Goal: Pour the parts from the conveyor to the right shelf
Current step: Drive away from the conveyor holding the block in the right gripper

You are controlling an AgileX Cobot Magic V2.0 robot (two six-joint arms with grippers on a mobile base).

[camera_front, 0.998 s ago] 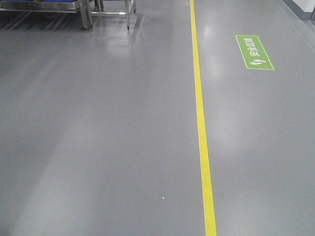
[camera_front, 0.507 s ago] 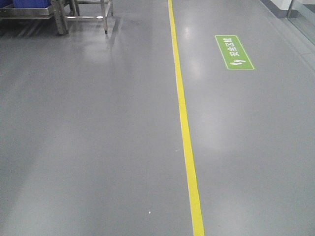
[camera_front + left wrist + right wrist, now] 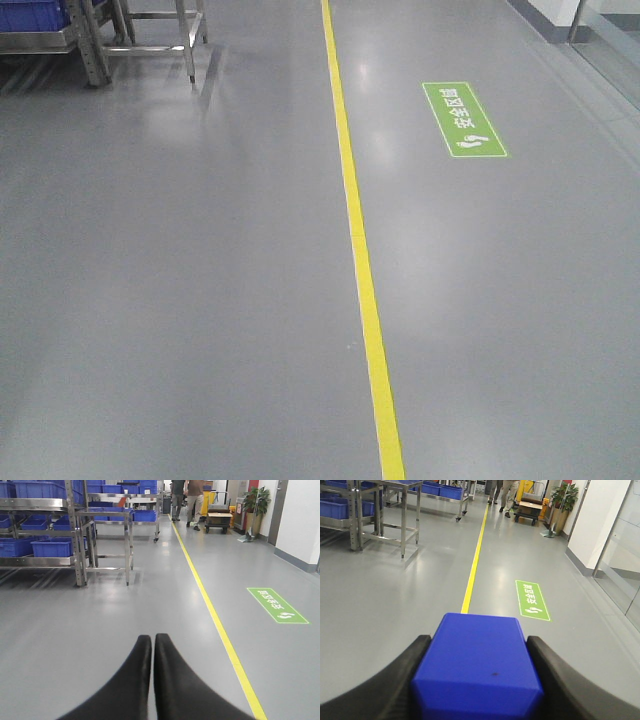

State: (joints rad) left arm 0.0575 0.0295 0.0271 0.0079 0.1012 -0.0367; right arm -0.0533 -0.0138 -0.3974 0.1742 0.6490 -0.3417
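**Carrying step: part held in the right gripper, base on open floor**

The right gripper has its two dark fingers closed on either side of the blue part, pinching it by its flanks; the block's top face is level and fills the lower half of the right wrist view. The left gripper carries nothing, its jaws pressed together tip to tip. Beyond both grippers lies glossy grey floor, crossed lengthwise by a yellow line with a green floor sign to its right. The shelf, a steel-railed rack holding blue tubs, stands ahead and to the left, well apart from the robot. Two people stand far down the aisle beside a cart. The conveyor is not in view.

Judged from this layout, pick-up is done and the part is being carried; delivery has not begun. The next move calls for bringing the base up to the rack, raising the right arm over a tub, then tipping or letting go of the part. The grip looks firm, though only the part's sides are held.
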